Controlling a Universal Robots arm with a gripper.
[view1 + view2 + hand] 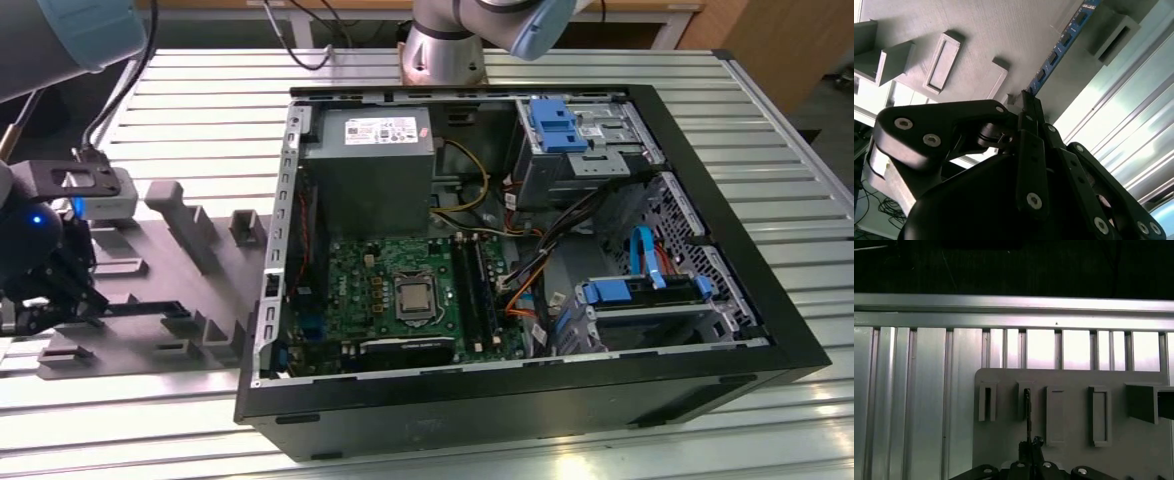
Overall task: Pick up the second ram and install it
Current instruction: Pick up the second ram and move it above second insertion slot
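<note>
End effector: my end effector (1026, 102) is closed, pinching the near end of the second ram (1060, 46). Looks like a firm nip to me.
Ram position: the stick lies just over the grey holder plate (999, 440), well apart from the PC case (534, 425). Its far end sits at a slotted holder block (1119, 30). Can't tell if it's clear of that slot.
Why this grip: I reckon holding it by one end keeps the long edges free for the slots (475, 290) on the motherboard (360, 290).
Second wrist view: gives me the chips + blue board face, and the contact point itself.
First wrist view: the stick is edge-on, a thin dark line running to one holder slot. Good for alignment, no use for judging grip.
Exterior view: the arm's working end is at the exterior view's left, over the plate on the tabletop (200, 110). The case is open, the plate right beside it.
</note>
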